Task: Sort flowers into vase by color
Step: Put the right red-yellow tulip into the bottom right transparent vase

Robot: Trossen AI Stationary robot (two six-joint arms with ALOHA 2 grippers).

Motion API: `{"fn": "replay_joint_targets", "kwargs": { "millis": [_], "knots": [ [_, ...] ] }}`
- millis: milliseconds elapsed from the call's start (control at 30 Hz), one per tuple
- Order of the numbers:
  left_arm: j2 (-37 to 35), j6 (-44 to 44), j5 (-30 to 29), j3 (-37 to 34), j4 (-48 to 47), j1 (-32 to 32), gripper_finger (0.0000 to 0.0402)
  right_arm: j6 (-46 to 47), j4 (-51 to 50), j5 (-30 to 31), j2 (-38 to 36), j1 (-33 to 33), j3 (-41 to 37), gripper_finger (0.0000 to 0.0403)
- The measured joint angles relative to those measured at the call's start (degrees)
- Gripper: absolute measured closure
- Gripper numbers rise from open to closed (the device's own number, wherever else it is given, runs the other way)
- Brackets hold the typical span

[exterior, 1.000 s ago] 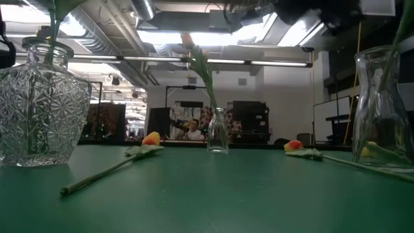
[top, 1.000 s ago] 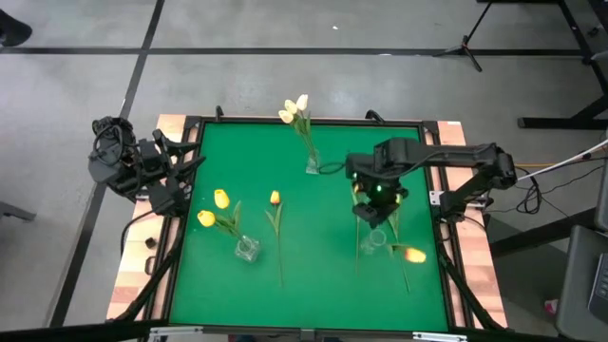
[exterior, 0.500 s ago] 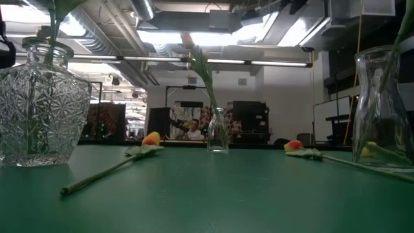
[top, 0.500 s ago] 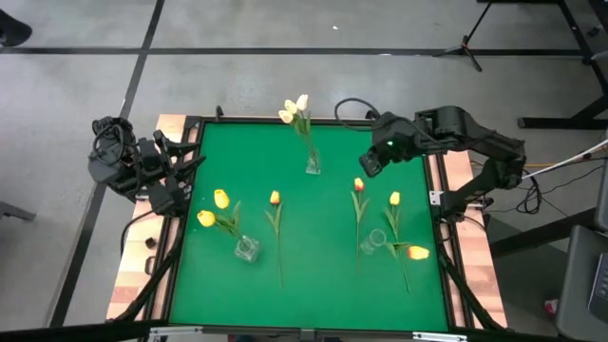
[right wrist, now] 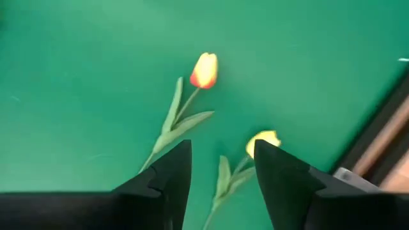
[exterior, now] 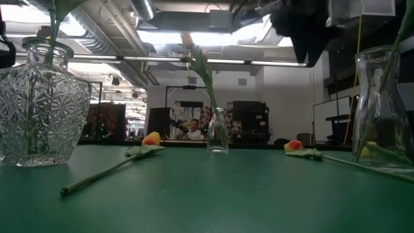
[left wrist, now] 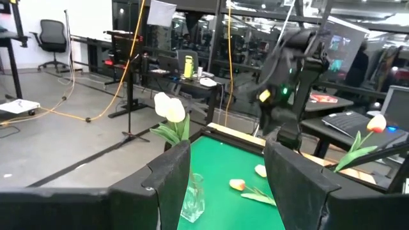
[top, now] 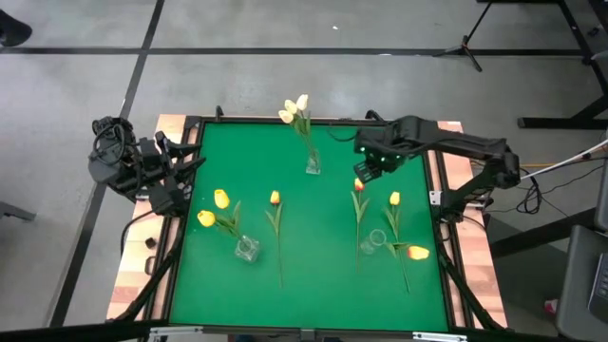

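hovering above the mat's far right part, the right gripper (top: 365,169) has its fingers spread and empty, just over the orange-red tulip (top: 359,184) lying flat. beside it lies a yellow tulip (top: 394,199); a small vase (top: 374,243) stands near their stems. white tulips (top: 295,109) stand in the far vase (top: 312,163). the left gripper (top: 195,161) waits spread at the left edge.
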Motion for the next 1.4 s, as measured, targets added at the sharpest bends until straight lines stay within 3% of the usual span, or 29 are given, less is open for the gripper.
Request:
{"fn": "replay_joint_targets", "kwargs": {
  "millis": [300,500,1167,1400],
  "knots": [
    [0.0,0.06,0.0,0.0,-0.54,0.0,0.0205,3.96,14.27,-1.47,-0.02,0.09,-11.65,0.0192],
    [0.01,-0.12,0.0,-0.02,-1.09,0.01,0.0205,6.74,24.33,-7.25,-0.04,0.13,-19.92,0.0177],
    [0.0,-0.39,-0.04,0.0,-0.96,0.02,0.0205,9.66,46.41,-11.98,-0.07,0.11,-37.14,0.0194],
    [0.02,-0.39,-0.07,0.0,-0.96,0.01,0.0205,9.66,47.73,-11.48,-0.07,0.11,-39.56,0.0194]
  ]
}}
